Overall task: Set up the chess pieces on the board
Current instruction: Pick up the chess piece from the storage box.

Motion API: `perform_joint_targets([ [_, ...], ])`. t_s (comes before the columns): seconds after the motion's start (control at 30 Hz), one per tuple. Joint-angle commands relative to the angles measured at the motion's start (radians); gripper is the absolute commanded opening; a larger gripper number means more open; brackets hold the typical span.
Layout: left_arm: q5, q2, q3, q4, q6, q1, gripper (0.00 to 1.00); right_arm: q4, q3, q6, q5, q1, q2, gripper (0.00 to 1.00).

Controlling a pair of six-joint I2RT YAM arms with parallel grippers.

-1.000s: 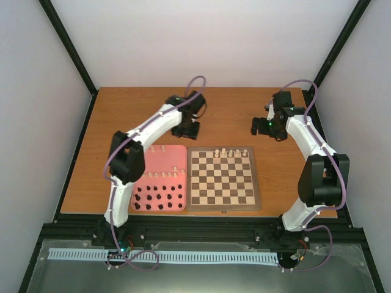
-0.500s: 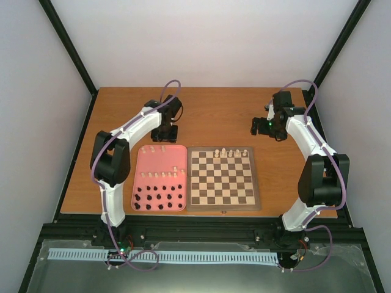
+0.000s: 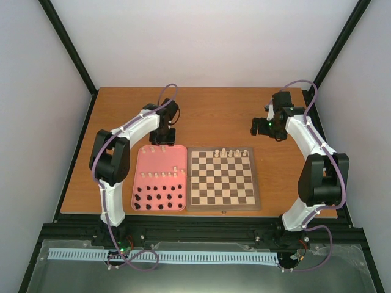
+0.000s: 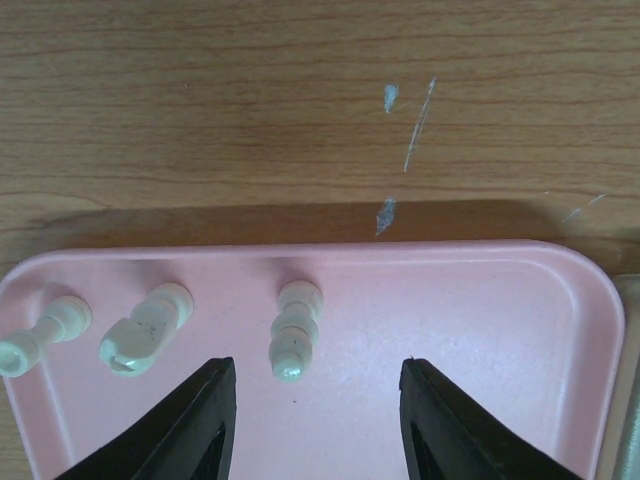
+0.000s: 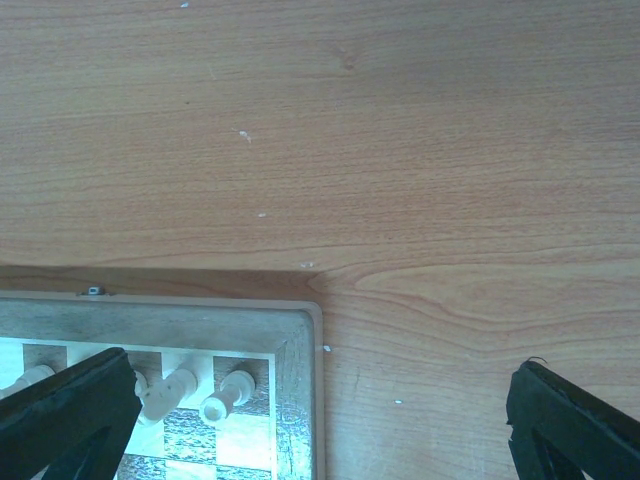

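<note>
The board [image 3: 223, 178] lies in the middle of the table with several cream-white chess pieces [image 3: 231, 152] on its far row. More cream pieces [image 3: 160, 175] and black ones stand in the pink tray [image 3: 142, 163] left of it. My left gripper [image 3: 162, 135] hangs open over the tray's far edge. In the left wrist view, its open jaws [image 4: 315, 420] frame a tall cream piece [image 4: 295, 337], with two more pieces [image 4: 145, 332] to the left. My right gripper [image 3: 259, 125] is open and empty beyond the board's far right corner [image 5: 295, 400], where cream pieces [image 5: 228, 392] stand.
Black pieces [image 3: 157, 198] fill the near part of the pink tray. The tray and board lie side by side, touching. Bare wooden table [image 3: 226, 113] stretches behind them. Black frame posts stand at the table's corners.
My left arm has swung left, from the board's far left corner to the far edge of the pink tray. The right arm has not moved.
</note>
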Motion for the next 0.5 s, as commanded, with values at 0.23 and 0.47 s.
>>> perform_joint_targets([
  [0.23, 0.014, 0.043, -0.032, 0.044, 0.020, 0.029, 0.47, 0.004, 0.003, -0.012, 0.012, -0.009, 0.014, 1.00],
  [0.47, 0.017, 0.062, -0.030, 0.055, 0.018, 0.029, 0.45, 0.004, 0.007, -0.012, 0.014, -0.010, 0.016, 1.00],
])
